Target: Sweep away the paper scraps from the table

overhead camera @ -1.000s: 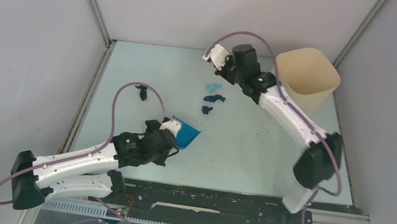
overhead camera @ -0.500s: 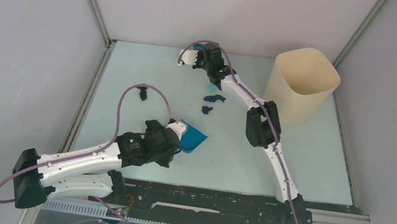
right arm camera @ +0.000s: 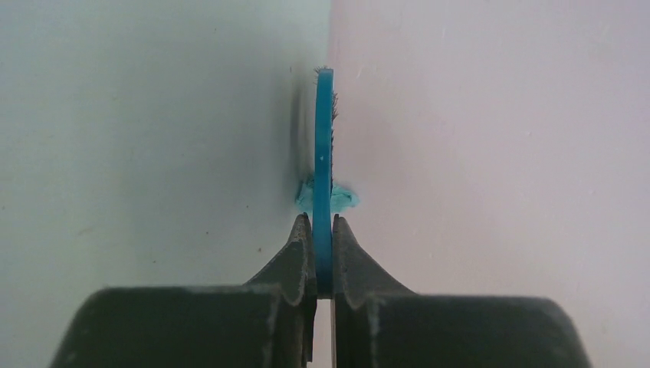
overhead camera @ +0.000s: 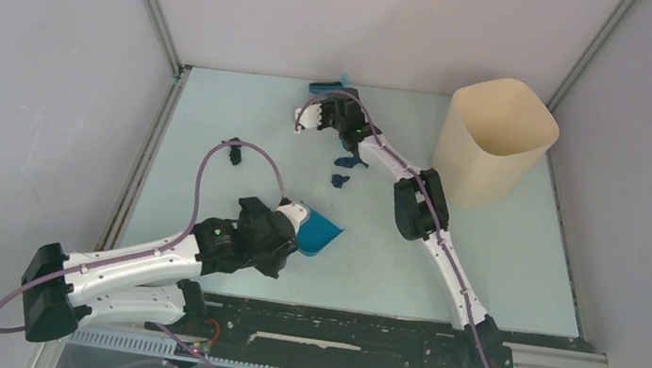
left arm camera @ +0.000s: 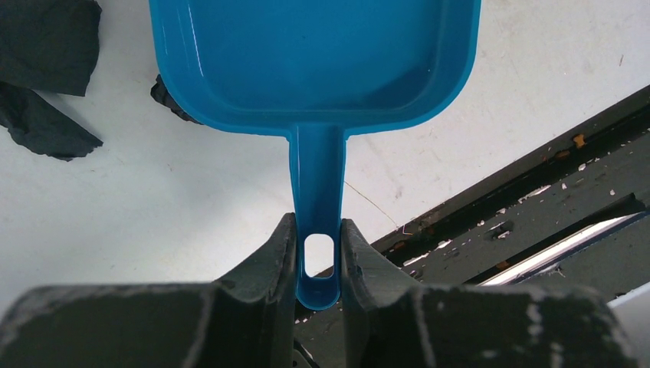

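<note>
My left gripper [overhead camera: 286, 224] [left arm camera: 318, 230] is shut on the handle of a blue dustpan [overhead camera: 319, 234] [left arm camera: 314, 61], which is held above the table [overhead camera: 503, 255]. Dark paper scraps [left arm camera: 46, 46] lie left of the pan, and one [left arm camera: 165, 96] is partly hidden by its rim. From above, navy scraps [overhead camera: 351, 161] [overhead camera: 339, 181] lie between the arms and a black scrap [overhead camera: 233, 153] lies further left. My right gripper [overhead camera: 328, 101] [right arm camera: 323, 222] is shut on a thin blue brush [overhead camera: 325, 86] [right arm camera: 324, 146] at the table's far edge. A light blue crumpled bit [right arm camera: 343, 199] shows behind it.
A tall beige bin [overhead camera: 497, 140] stands at the far right corner. Grey walls close off the back and sides, with metal rails [overhead camera: 148, 151] along the table's edges. A black strip [overhead camera: 332, 328] with the arm bases runs along the near edge.
The right arm has stretched out to the left, carrying the brush from beside the bin to the far edge of the table. The left gripper has shifted the dustpan slightly right.
</note>
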Motion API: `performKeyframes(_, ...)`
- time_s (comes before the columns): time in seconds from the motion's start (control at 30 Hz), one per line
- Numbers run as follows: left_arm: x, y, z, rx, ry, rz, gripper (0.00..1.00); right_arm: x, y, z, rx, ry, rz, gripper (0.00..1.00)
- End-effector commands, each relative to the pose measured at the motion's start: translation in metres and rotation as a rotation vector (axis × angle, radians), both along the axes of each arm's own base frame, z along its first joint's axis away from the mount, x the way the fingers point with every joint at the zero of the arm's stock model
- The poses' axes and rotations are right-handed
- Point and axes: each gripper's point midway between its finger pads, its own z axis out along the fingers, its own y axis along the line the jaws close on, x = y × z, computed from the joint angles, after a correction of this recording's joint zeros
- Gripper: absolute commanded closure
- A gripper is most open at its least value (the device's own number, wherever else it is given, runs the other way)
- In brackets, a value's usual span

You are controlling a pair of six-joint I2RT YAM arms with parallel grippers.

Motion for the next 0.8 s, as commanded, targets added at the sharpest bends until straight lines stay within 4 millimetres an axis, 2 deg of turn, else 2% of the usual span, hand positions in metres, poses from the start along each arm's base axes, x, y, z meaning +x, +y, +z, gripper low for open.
performKeyframes(0.0, 0.003, -0.007, 0.001, -0.019, -0.009, -0.026, 1.0, -0.006, -0.002, 0.044, 0.061, 0.036, 0.026, 1.0)
performKeyframes(0.1, 0.002, -0.007, 0.001, -0.019, -0.006, -0.029, 1.0, -0.035, -0.007, 0.039, 0.069, 0.193, 0.027, 1.0)
performKeyframes(0.13, 0.002, -0.007, 0.001, -0.021, -0.008, -0.029, 1.0, -0.051, -0.01, 0.03, 0.052, 0.258, 0.026, 1.0)
performKeyframes(0.17, 0.003, -0.008, 0.003, -0.027, -0.011, -0.029, 1.0, -0.067, -0.013, 0.029, 0.052, 0.314, 0.018, 1.0)
performKeyframes(0.27, 0.003, -0.008, 0.005, -0.037, -0.021, -0.032, 1.0, -0.12, -0.019, 0.038, 0.052, 0.486, -0.001, 1.0)
performKeyframes(0.37, 0.003, -0.009, 0.009, -0.053, -0.028, -0.034, 1.0, -0.182, -0.031, 0.055, 0.032, 0.689, -0.035, 1.0)
performKeyframes(0.43, 0.003, -0.01, 0.011, -0.066, -0.033, -0.037, 1.0, -0.216, -0.04, 0.079, 0.045, 0.774, -0.063, 1.0)
performKeyframes(0.5, 0.003, -0.01, 0.013, -0.079, -0.04, -0.039, 1.0, -0.237, -0.051, 0.112, 0.096, 0.793, -0.098, 1.0)
performKeyframes(0.57, 0.003, -0.011, 0.015, -0.086, -0.047, -0.039, 1.0, -0.246, -0.061, 0.144, 0.169, 0.76, -0.134, 1.0)
performKeyframes(0.63, 0.003, -0.01, 0.015, -0.084, -0.047, -0.037, 1.0, -0.242, -0.074, 0.174, 0.248, 0.653, -0.185, 1.0)
performKeyframes(0.7, 0.003, -0.01, 0.014, -0.08, -0.043, -0.038, 1.0, -0.224, -0.087, 0.181, 0.264, 0.506, -0.242, 1.0)
performKeyframes(0.77, 0.003, -0.011, 0.012, -0.073, -0.034, -0.042, 1.0, -0.196, -0.099, 0.176, 0.249, 0.35, -0.315, 1.0)
